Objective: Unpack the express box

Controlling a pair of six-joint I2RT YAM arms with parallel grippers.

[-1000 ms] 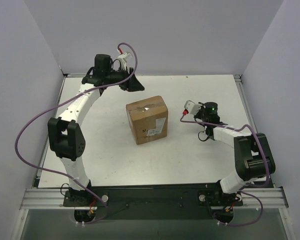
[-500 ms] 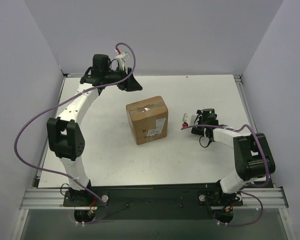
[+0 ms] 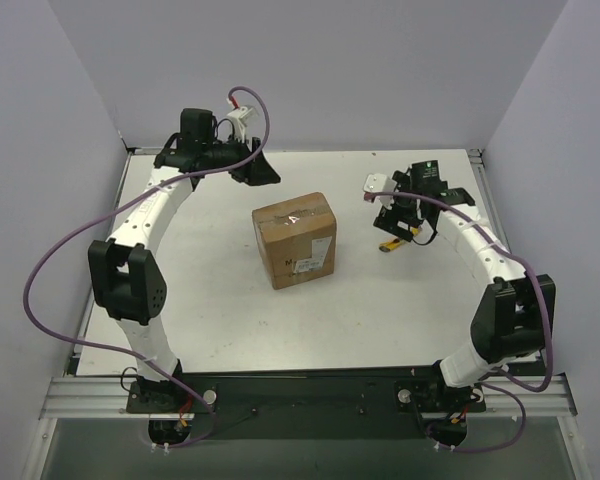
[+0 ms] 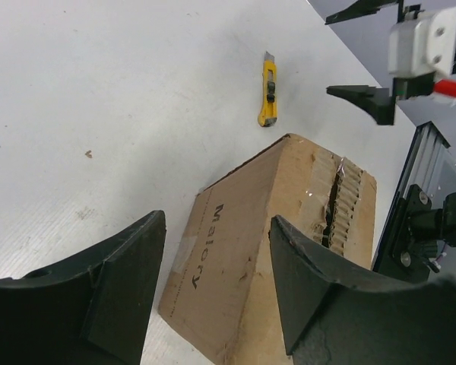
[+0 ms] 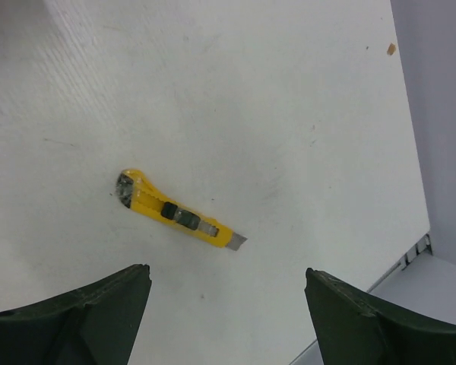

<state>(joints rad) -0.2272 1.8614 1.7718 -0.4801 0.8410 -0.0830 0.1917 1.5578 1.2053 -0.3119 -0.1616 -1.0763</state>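
**Overhead and wrist views, box-unpacking setup.** The express box (image 3: 295,240) stands upright near the middle of the white table (image 3: 210,300). Its top flaps lie down flat, and a white label (image 3: 311,262) is on the side facing the arm bases. In the left wrist view the box (image 4: 273,251) shows the printed word "Malory" on one side. A ragged slit runs along the taped top seam, with corrugated edges exposed.

The left gripper (image 3: 261,171) is beyond the box, toward the far left of the table. Its fingers (image 4: 106,289) are spread wide with nothing between them, and they frame the box from above without touching it.

The right gripper (image 3: 397,220) is to the right of the box, above a yellow-and-black knife (image 3: 388,244). Its fingers (image 5: 83,319) are likewise spread and empty.

The knife (image 5: 178,215) lies flat on the table, apart from the box, with a short length of silver blade showing at one end. In the left wrist view the knife (image 4: 267,90) lies past the box, and the right gripper (image 4: 357,53) hangs parted above it.
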